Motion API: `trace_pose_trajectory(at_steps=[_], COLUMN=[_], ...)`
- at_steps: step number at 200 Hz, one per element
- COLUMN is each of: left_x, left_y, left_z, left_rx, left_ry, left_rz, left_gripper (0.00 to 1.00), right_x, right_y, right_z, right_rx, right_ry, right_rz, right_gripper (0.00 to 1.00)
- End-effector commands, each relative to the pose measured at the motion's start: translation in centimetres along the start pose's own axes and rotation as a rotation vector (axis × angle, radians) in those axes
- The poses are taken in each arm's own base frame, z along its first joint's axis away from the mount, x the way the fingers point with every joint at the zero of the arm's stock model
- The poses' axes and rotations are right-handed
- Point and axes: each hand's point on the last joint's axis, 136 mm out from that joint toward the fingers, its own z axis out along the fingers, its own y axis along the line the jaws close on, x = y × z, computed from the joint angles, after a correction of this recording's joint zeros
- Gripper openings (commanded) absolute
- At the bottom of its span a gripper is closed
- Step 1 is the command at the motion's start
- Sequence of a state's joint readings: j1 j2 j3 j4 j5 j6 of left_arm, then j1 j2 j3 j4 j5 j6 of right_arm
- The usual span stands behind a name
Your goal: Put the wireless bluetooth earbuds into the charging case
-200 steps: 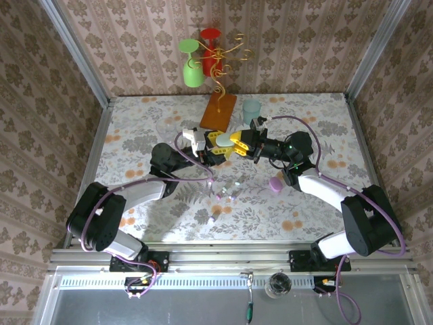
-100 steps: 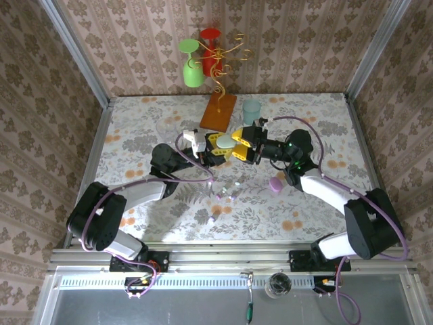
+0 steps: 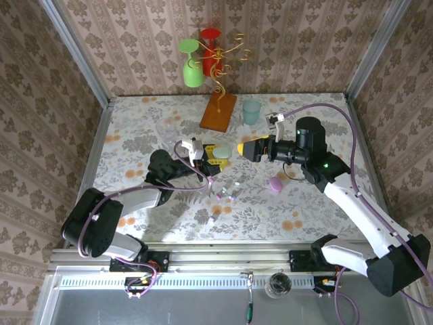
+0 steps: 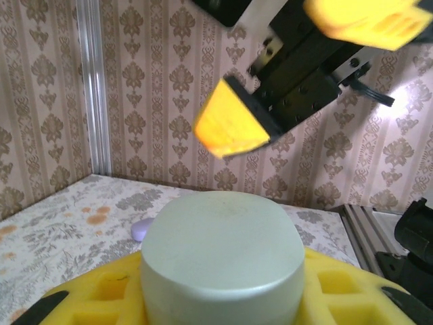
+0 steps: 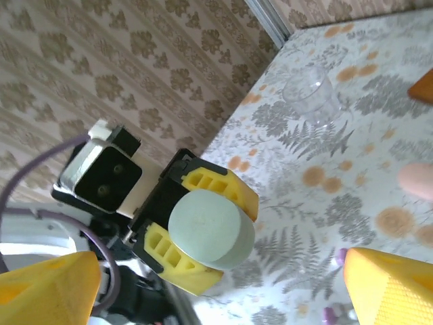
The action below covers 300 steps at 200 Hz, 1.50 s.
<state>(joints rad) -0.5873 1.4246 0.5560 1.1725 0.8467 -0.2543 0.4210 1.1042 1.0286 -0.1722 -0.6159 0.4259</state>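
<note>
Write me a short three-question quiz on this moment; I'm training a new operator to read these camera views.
1. What do the left arm's jaws hold?
2. True or false: the right arm's jaws stand open.
3. Where is the purple case?
A. On the table, to the right of the earbuds in the top view
B. In the right arm's jaws
C. In the left arm's jaws

Key: 1. The pale green case. 2. True. 3. A.
</note>
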Motion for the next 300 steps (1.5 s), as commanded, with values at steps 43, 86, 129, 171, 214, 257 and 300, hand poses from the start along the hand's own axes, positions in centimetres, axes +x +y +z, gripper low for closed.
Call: trace_pose_trajectory(at_steps=[43,86,129,171,214,257,300], left_x=[-1.2,-1.2,-0.6,-0.8,-0.9,-1.1,-1.3], left_y=[-2.0,-2.7,-2.9,-3.2,-3.7,-4.2,-4.5], left_z=[-0.1,-0.3,-0.7,-0.9,-1.0,-1.1,-1.2], left_rx=[0.071,0.068,0.055,0.061,0.077,0.102,0.108], left_ry=[0.000,0.010,0.024,0.019,0.018,0.016,0.015], left_rz=[0.030,0.043,0.056,0.064,0.067,0.061,0.062], left_gripper=[0.34,0.34,0.34,0.34,0.34,0.34,0.34], right_x=[2.2,1.8,0.6,-0.4,-1.5,-1.6,-1.3], right_y=[0.8,-0.4,-0.6,-1.2,-1.7,-1.8,-0.7], right_z=[2.2,3.7,3.5,3.4,3.2,3.7,3.8], right_rx=[0.114,0.159,0.197,0.241,0.267,0.248,0.162], right_ry=[0.142,0.139,0.070,0.039,0.000,0.004,0.008], right_rz=[-0.669,-0.660,-0.631,-0.578,-0.532,-0.522,-0.505], right_gripper=[0.96,0.97,0.96,0.94,0.94,0.94,0.94])
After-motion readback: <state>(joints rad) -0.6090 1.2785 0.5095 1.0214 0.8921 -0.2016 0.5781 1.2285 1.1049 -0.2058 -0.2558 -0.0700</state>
